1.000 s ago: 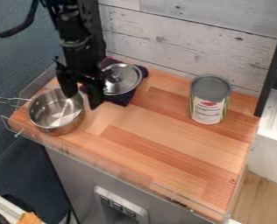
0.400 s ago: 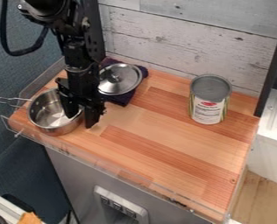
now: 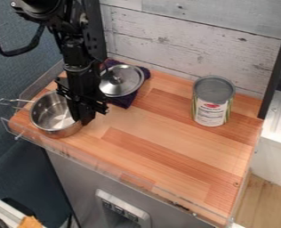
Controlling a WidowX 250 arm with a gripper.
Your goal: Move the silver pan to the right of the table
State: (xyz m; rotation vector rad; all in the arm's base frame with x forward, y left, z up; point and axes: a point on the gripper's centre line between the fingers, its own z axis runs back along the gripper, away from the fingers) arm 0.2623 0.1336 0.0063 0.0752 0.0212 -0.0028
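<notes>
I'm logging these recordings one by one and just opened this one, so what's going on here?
A black robot arm has its gripper closed on the rim of the silver pan, on the side away from the pan's handle. The pan sits at the left end of the wooden table in the camera view, so it is not yet over on the right. A lid lies on a dark cloth near the back wall, and a can stands upright toward the right.
</notes>
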